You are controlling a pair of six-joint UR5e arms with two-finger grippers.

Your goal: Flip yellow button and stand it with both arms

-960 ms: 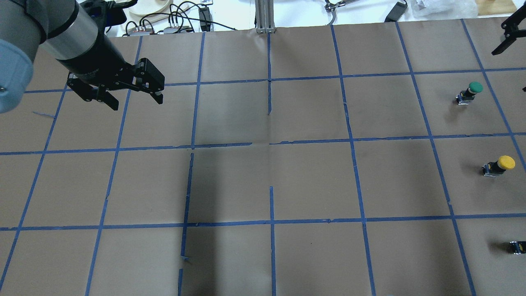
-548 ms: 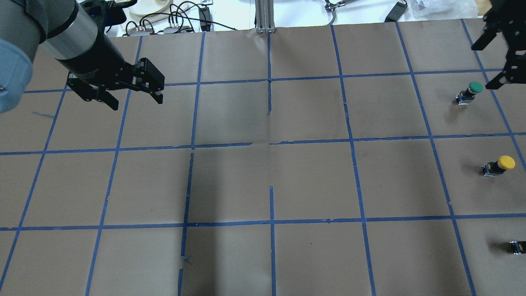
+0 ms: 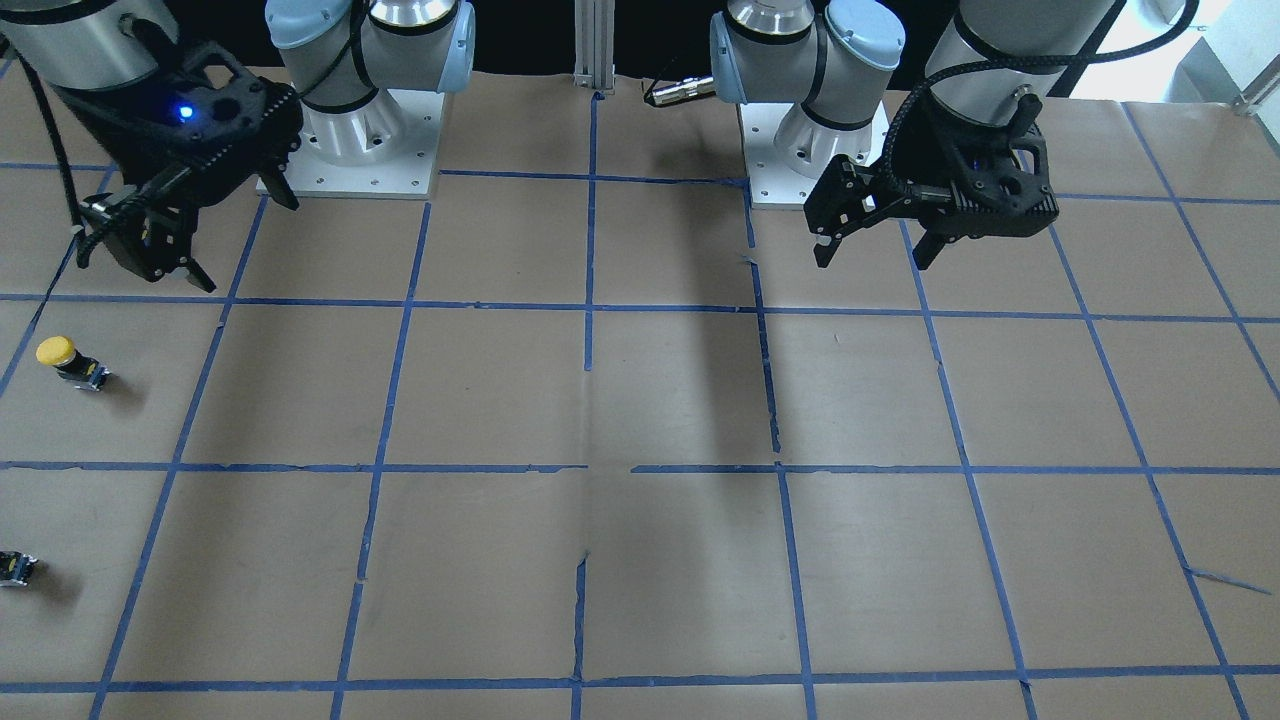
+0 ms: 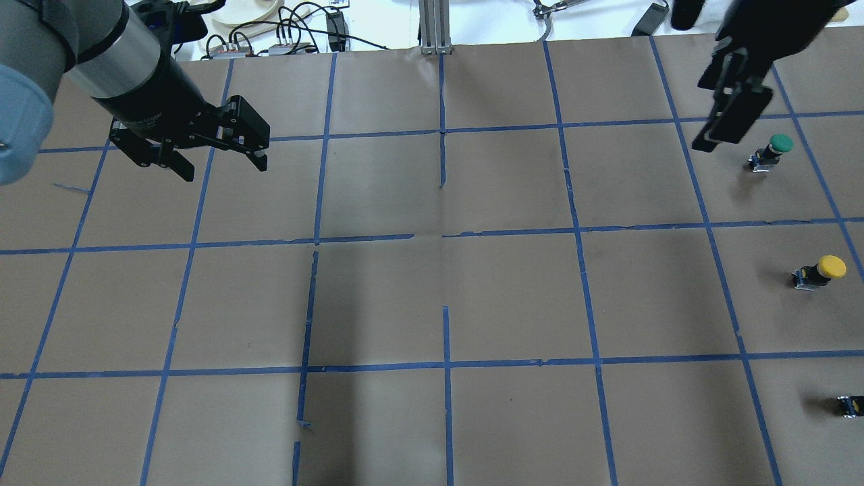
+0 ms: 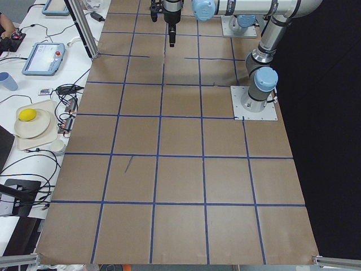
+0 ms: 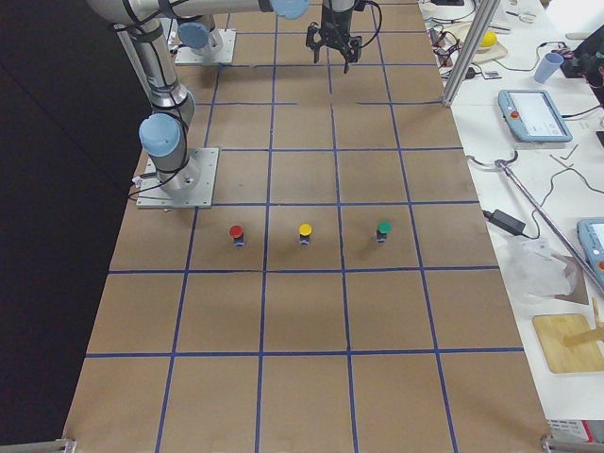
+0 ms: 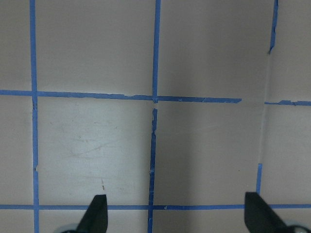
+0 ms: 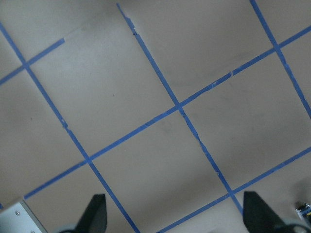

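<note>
The yellow button (image 4: 822,270) stands cap up on its black base at the table's right side. It also shows in the front view (image 3: 62,358) and the right side view (image 6: 305,233). My right gripper (image 4: 725,108) hangs open and empty, high over the right part of the table and well apart from the button. It also shows in the front view (image 3: 245,242). Its fingertips (image 8: 97,211) frame bare table. My left gripper (image 4: 223,167) is open and empty above the far left squares, as the front view (image 3: 872,262) also shows.
A green button (image 4: 773,151) stands farther out than the yellow one, and a red button (image 6: 236,232) stands nearer the robot. The brown table (image 4: 432,297) carries a blue tape grid. Cables and equipment lie beyond its far edge (image 4: 283,34).
My right gripper has come in from the right edge and moved left, now over the area by the green button. The left arm and the buttons have not moved.
</note>
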